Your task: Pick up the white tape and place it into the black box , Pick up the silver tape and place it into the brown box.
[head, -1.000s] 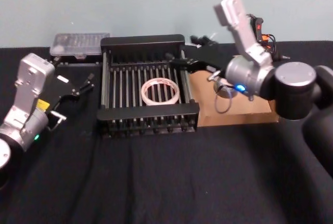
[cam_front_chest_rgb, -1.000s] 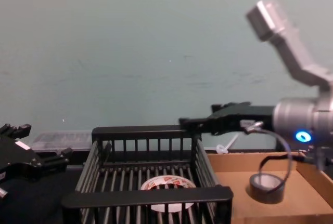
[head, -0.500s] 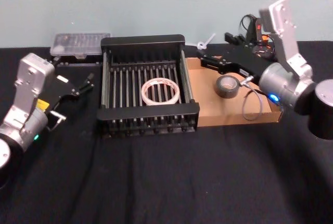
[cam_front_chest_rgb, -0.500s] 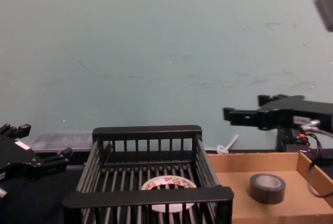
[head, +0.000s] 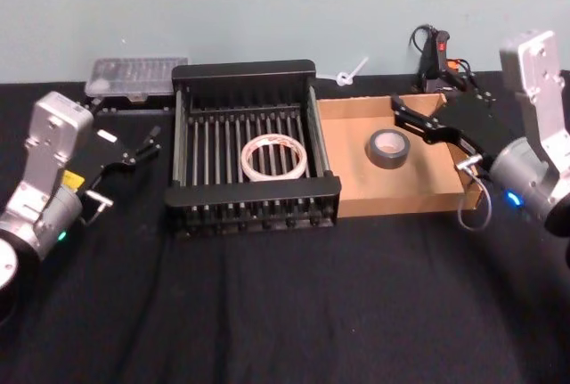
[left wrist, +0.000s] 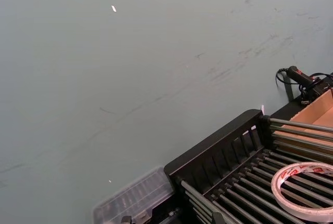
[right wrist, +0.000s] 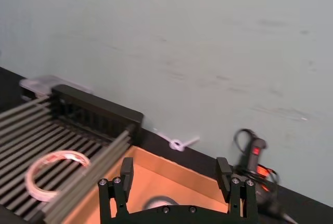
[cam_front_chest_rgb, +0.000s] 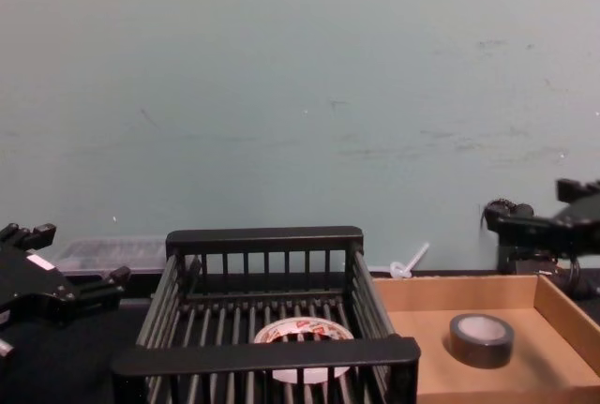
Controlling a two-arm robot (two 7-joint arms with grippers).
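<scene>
The white tape (head: 275,156) lies flat on the slatted floor of the black box (head: 254,194). Just beside it on the robot's right, the brown box (head: 405,195) holds the silver tape (head: 389,147), lying flat and apart from the walls. The right hand (head: 403,115) hovers over the brown box's right side near the silver tape, fingers spread and holding nothing. The left hand (head: 153,142) sits left of the black box above the counter (head: 285,304), fingers apart and empty.

We see the white tape (left wrist: 307,188) lying flat on the slatted floor of the black box (left wrist: 218,148), with the brown box (left wrist: 314,113) just beyond its rim.
</scene>
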